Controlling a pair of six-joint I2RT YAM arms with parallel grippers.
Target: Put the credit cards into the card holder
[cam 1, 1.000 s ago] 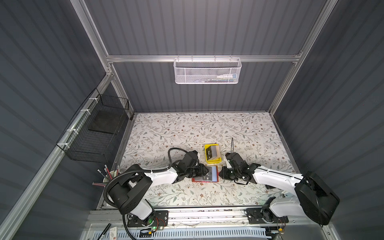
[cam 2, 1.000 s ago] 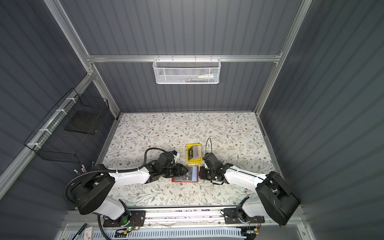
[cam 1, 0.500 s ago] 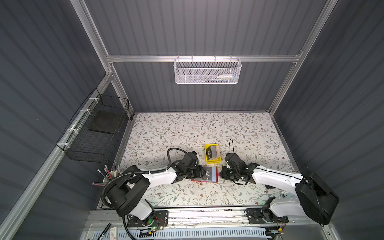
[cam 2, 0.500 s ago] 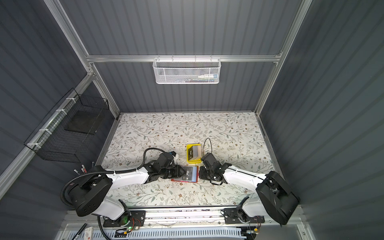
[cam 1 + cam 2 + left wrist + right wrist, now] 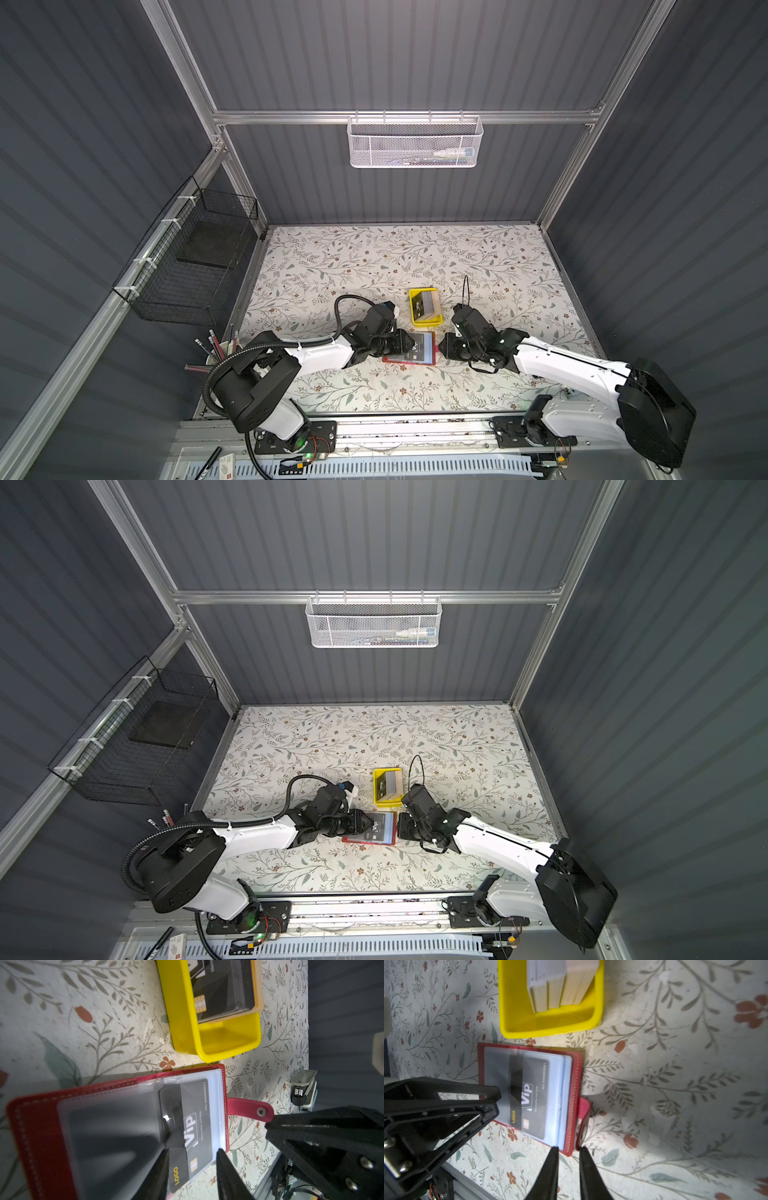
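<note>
Left wrist view: the black VIP card [image 5: 195,1105] lies flat in the clear pocket [image 5: 116,1109] of the opened card holder [image 5: 41,1126]. In both top views the holder sits on the table just at 6 o'clock of the yellow tray [image 5: 427,321], where the other credit cards [image 5: 220,985] stand on edge.

The left gripper [image 5: 192,1150] hovers over the card's chip end with its fingers parted, gripping nothing I can see. The right gripper [image 5: 569,1148], jaws nearly together, is at the strap's free end, just off the holder's 3 o'clock edge. Whether it pinches the strap, I cannot tell.

If the left fingers drag on the soft pocket as they lift, they could pull the card out again. An unpinned holder could also slide toward the tray.

Seen from above, the card's long axis runs 12 to 6 o'clock, chip end at 6. The open holder's long axis runs 9 to 3, with the strap pointing to 3.
</note>
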